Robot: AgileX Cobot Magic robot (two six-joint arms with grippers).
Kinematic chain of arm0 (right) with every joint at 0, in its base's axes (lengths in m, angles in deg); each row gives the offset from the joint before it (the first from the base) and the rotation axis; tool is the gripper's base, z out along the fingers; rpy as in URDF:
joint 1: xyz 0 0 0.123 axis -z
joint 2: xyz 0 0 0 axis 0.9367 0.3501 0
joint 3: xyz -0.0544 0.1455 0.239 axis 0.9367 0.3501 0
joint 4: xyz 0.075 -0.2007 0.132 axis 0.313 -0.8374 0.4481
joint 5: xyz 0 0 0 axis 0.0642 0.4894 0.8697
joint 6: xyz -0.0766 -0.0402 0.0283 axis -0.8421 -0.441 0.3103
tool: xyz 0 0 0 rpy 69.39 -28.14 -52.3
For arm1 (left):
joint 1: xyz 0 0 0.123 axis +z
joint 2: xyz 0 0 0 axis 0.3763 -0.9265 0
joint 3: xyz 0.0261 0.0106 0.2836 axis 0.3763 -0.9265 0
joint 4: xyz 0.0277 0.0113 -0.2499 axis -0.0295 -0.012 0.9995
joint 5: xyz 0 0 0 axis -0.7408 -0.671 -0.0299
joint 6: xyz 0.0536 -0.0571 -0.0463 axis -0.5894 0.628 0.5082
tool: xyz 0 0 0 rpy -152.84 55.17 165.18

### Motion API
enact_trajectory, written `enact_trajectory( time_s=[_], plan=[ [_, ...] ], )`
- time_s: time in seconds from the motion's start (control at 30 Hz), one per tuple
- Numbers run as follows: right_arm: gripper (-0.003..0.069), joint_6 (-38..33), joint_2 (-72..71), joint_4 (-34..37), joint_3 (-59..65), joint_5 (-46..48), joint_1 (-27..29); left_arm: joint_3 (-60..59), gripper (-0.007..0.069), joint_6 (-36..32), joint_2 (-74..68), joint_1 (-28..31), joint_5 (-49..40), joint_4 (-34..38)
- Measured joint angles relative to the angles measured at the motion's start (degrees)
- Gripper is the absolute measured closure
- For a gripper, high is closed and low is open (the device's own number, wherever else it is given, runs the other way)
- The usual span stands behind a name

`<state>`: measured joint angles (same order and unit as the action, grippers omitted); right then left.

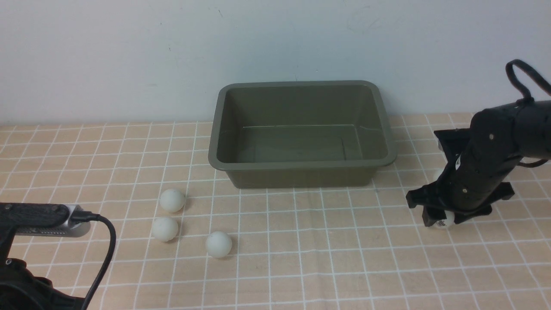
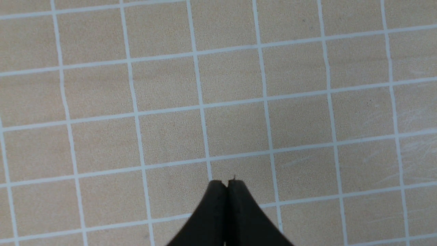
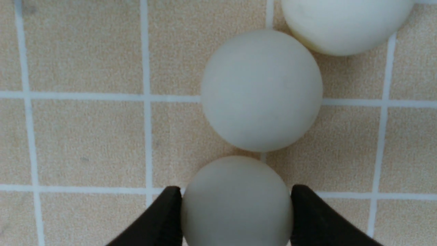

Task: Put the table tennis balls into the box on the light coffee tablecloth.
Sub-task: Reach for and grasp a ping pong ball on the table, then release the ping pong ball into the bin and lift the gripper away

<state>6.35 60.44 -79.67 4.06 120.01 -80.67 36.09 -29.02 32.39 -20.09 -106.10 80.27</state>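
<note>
Three balls (image 1: 172, 200) (image 1: 165, 228) (image 1: 218, 244) loose on cloth (image 1: 323, 258), left of and nearer than box (image 1: 297, 176) at back centre; right gripper (image 3: 235, 193), jaws clamped on fourth ball (image 3: 237, 208), two more (image 3: 262, 90) (image 3: 344, 24) close beside; left gripper (image 2: 227, 184), jaws pressed together over cloth.

Our right arm (image 1: 486, 172) is black and round, with tiny pale screws (image 1: 491, 137) and a looped black cable (image 1: 511, 69). Our left arm (image 1: 26, 215) is black too, with a silver part (image 1: 71, 226) and a black wire (image 1: 112, 241).
</note>
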Motion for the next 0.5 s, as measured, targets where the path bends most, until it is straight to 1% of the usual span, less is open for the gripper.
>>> enact_trajectory(
  time_s=[0.13, 0.23, 0.37, 0.5],
  plan=[
    [0.0293, -1.22, -1.43, 1.19, -1.05, 2.07, 0.00, 0.00, 0.0693, 0.00, 0.00, 0.00, 0.00, 0.00],
    [0.0293, -3.58, -3.02, 3.06, -2.60, 4.81, 0.00, 0.00, 0.0693, 0.00, 0.00, 0.00, 0.00, 0.00],
    [0.0293, -8.94, -5.86, 9.46, -6.56, 9.27, 0.00, 0.00, 0.0693, 0.00, 0.00, 0.00, 0.00, 0.00],
    [0.0293, -15.76, -6.47, 17.42, -11.63, 9.30, -0.12, 0.00, 0.0693, 0.00, 0.00, 0.00, 0.00, 0.00]
  ],
)
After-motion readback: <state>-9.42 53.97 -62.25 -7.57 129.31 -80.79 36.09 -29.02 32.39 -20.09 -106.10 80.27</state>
